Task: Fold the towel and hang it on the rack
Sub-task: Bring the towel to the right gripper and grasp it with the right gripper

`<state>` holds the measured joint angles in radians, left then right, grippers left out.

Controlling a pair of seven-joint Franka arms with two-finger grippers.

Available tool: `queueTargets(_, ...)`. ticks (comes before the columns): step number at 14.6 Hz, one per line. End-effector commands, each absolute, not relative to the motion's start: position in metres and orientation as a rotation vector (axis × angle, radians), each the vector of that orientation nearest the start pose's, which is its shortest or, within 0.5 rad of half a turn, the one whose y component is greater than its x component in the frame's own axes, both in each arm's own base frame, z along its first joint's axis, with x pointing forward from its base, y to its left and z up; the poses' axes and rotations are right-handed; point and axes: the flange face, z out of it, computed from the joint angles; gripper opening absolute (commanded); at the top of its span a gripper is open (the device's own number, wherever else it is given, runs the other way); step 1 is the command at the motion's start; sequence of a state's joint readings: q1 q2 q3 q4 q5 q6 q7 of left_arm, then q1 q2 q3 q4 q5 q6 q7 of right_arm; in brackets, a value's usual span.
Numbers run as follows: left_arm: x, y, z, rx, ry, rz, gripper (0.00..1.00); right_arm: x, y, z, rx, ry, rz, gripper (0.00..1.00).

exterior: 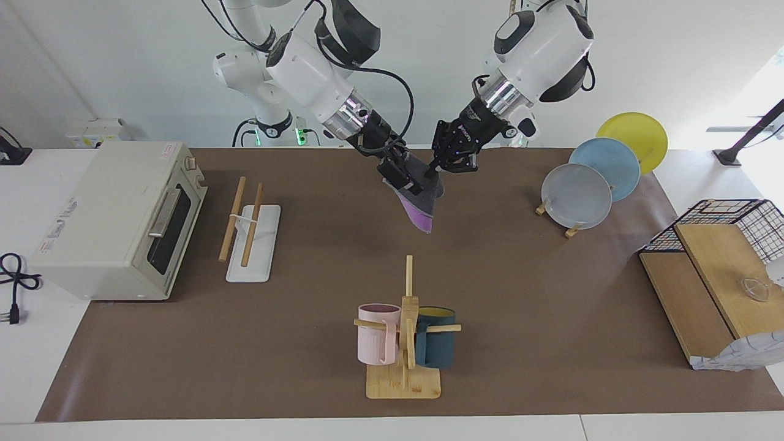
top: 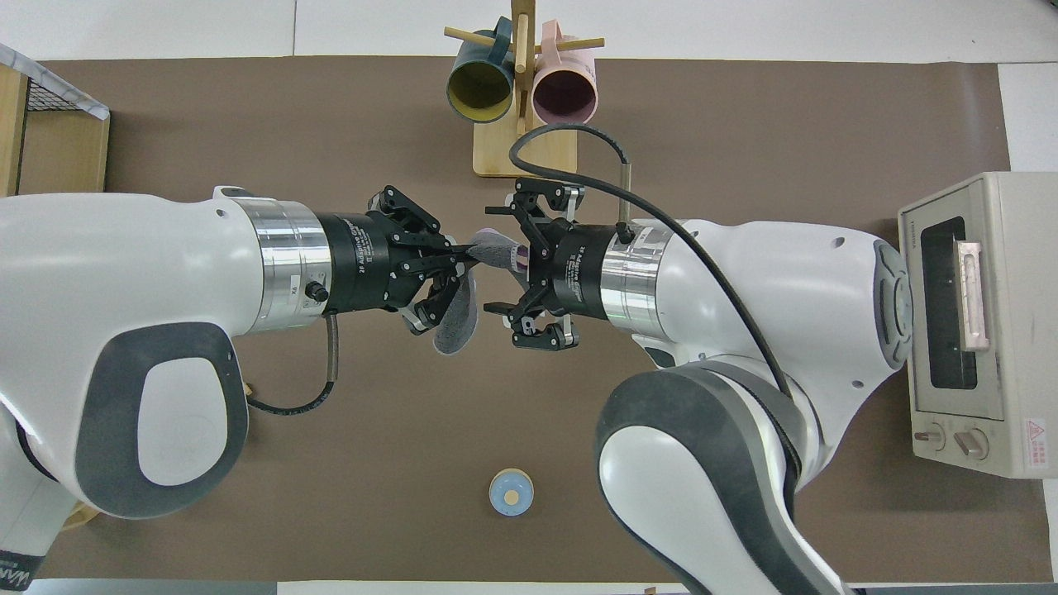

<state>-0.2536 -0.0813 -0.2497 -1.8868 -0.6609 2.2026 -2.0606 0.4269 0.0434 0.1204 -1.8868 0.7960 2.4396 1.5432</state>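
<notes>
While hanging — towel point(exterior: 422, 205), purple-and-grey, bunched

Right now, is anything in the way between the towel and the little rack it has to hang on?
Nothing visible is. The towel hangs in the air, pinched by the left gripper, with the open right gripper at it. Between it and the rack, toward the right arm's end, there is only bare brown mat.

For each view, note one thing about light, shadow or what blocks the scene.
Facing view: bright daylight washes out the corner past the yellow plate; the towel hangs between both grippers. Overhead view: the two arms fill the frame, hiding much of the brown mat; the rack is out of sight.
</notes>
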Motion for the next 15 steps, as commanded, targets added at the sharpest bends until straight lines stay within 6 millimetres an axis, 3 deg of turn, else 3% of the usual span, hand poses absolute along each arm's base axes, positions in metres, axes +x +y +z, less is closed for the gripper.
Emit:
queueTargets(1,0.4818,-0.296,0.5878,1.496,2.042,-0.607,0.0,0.5274,0.3173,0.5325,-1.738,1.585,0.389,0.6)
queueTargets(4,0.4814,-0.2967,0.5878,1.489,2.049,-0.611,0.0,0.5282,0.3166,0.5315,-1.744,1.575,0.385,0.06)
queueTargets(5,0.482,-0.2959,0.588,1.484,2.051,-0.61,0.0,0.5277,0.3174,0.5315,-1.753,1.564,0.381,0.0)
queueTargets(15,0.4785,-0.2965,0.5844,1.507,2.048,-0.605,0.0,0.5246,0.3184,0.53,-1.883,1.406,0.32,0.0)
